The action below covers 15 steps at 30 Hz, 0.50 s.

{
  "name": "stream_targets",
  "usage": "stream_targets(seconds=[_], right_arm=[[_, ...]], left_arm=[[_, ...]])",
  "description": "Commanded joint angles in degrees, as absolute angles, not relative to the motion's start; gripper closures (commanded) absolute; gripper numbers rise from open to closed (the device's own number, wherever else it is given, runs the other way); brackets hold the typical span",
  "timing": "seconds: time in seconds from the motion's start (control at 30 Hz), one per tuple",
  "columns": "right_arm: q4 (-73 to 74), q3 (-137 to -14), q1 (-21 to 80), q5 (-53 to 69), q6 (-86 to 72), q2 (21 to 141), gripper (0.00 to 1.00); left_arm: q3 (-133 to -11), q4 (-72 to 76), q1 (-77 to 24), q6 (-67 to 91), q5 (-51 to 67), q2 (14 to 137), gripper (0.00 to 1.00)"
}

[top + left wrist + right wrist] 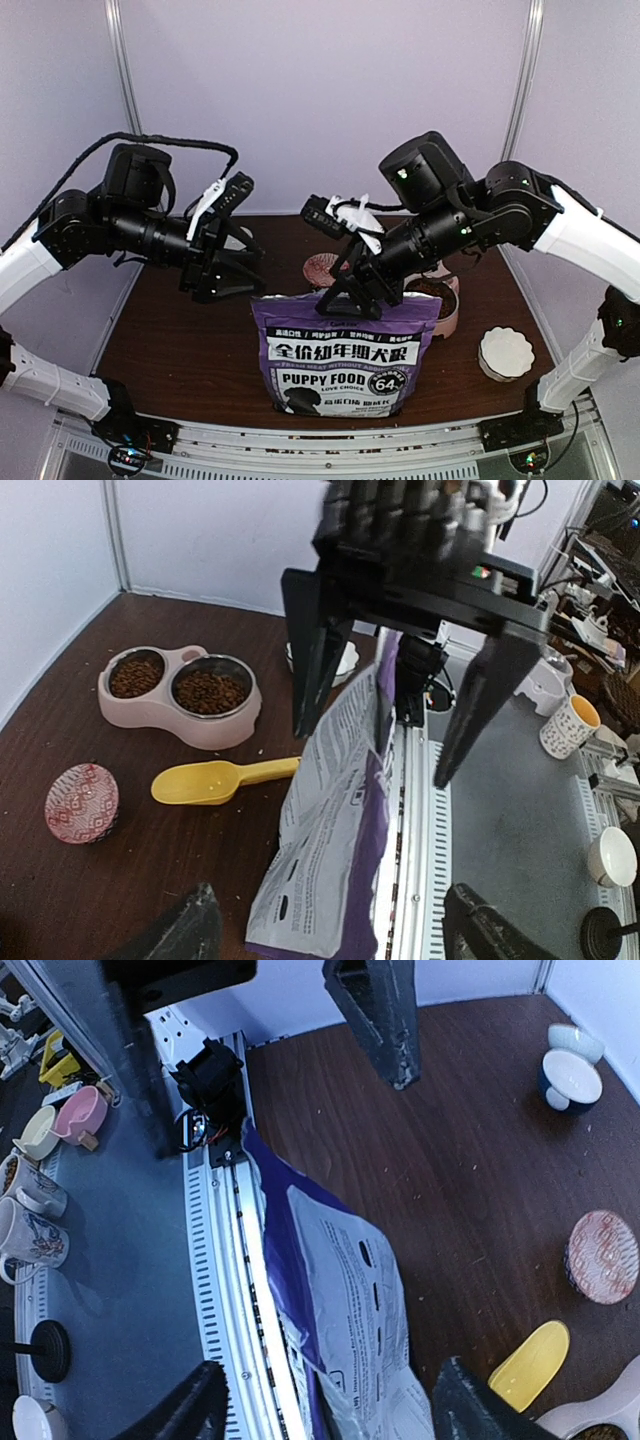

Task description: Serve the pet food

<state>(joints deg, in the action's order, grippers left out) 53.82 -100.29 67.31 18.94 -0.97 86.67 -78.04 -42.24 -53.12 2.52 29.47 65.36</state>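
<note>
2 heaps pet food [208,691] in feeder [160,720], well apart frm L fingers [190,930].

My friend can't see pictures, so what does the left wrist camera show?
The open left gripper hangs over a purple and white bag standing at the table edge. Beyond it, a pink feeder holds pet food, and an empty yellow scoop lies nearby.
</note>
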Motion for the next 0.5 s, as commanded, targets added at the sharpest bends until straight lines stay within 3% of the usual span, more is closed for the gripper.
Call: stream_targets(seconds=[0.0,0.1,0.27,0.43,0.47], right_arm=[[59.73,-102.82,68.35,15.9,1.4,88.57,0.36],[59.36,-102.61,68.61,14.2,1.66,89.2,0.52],[57.95,-102.37,68.64,14.14,1.86,89.59,0.76],[56.11,-101.52,68.66,14.34,1.66,88.64,1.0],[56.16,-101.47,68.65,14.37,1.68,88.59,1.0]], left_arm=[[-77.48,-41.98,-56.52,-0.35,29.43,67.74,0.21],[-76.98,-41.92,-57.93,-0.91,29.05,69.35,0.27],[-76.68,-41.83,-58.91,-1.35,28.36,70.92,0.64],[-74.99,-39.95,-59.36,-0.7,28.42,71.02,0.91],[-74.71,-39.66,-59.47,-0.56,28.49,70.97,0.96]])
